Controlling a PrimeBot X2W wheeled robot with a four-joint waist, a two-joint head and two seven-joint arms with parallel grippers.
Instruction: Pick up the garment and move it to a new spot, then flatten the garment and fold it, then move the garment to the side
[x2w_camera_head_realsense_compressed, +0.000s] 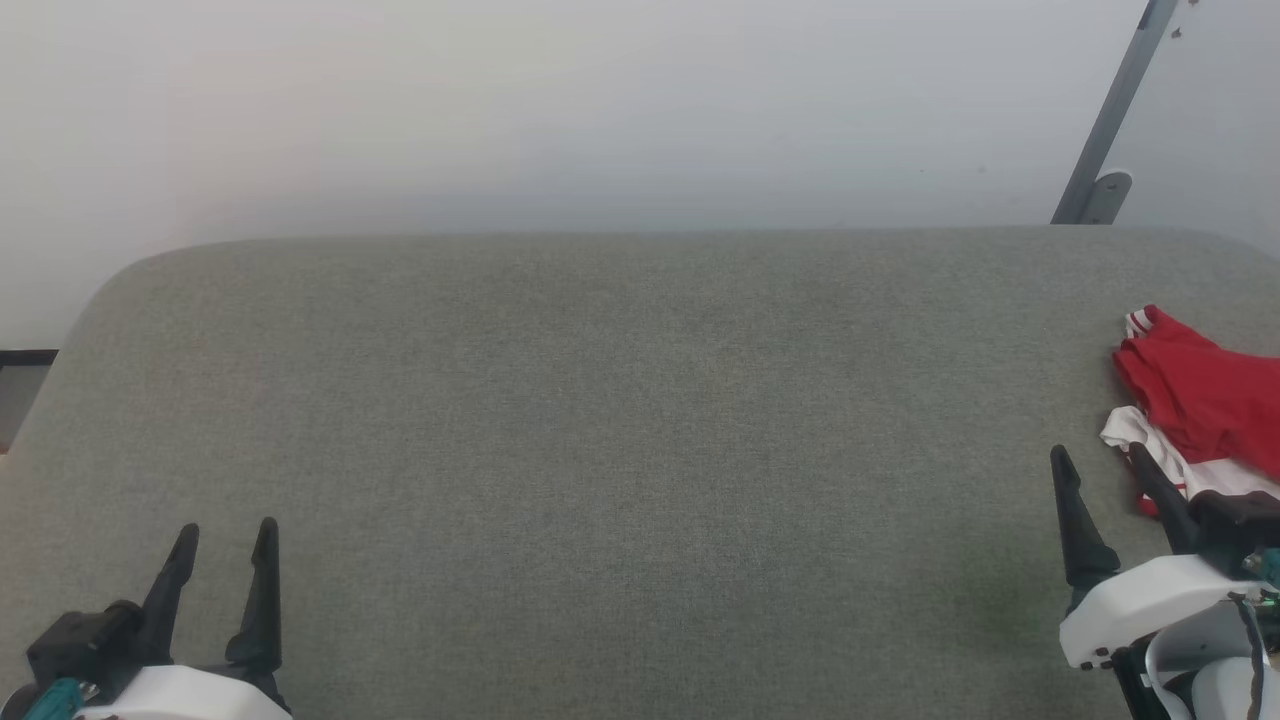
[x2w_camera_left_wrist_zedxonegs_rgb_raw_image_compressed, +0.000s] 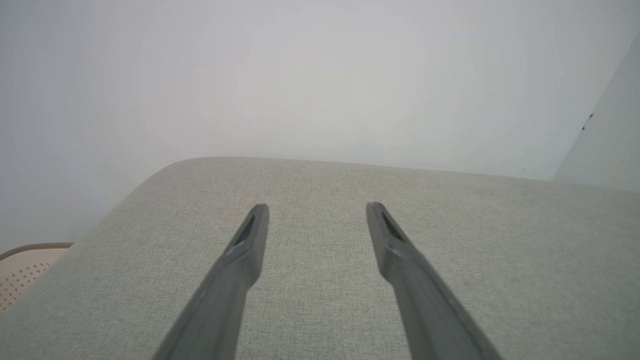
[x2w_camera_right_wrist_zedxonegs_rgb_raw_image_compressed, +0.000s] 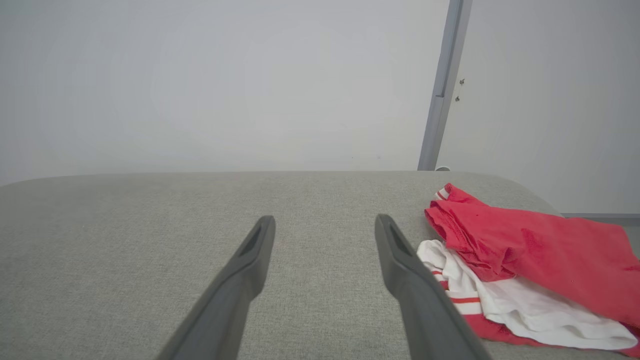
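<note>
The garment (x2w_camera_head_realsense_compressed: 1200, 395) is bright red with white striped cuff panels. It lies crumpled at the far right of the grey padded surface (x2w_camera_head_realsense_compressed: 620, 420), partly cut off by the picture's edge. In the right wrist view the garment (x2w_camera_right_wrist_zedxonegs_rgb_raw_image_compressed: 540, 250) lies just right of my right finger, apart from it. My right gripper (x2w_camera_head_realsense_compressed: 1098, 458) is open and empty, its fingers just left of the garment's white part. My left gripper (x2w_camera_head_realsense_compressed: 226, 532) is open and empty at the lower left, far from the garment. The left gripper (x2w_camera_left_wrist_zedxonegs_rgb_raw_image_compressed: 317, 207) hovers over bare grey fabric.
A beige perforated basket (x2w_camera_left_wrist_zedxonegs_rgb_raw_image_compressed: 22, 267) sits beyond the surface's left edge. A grey metal post (x2w_camera_head_realsense_compressed: 1110, 120) stands against the white wall behind the back right corner. The surface has rounded far corners.
</note>
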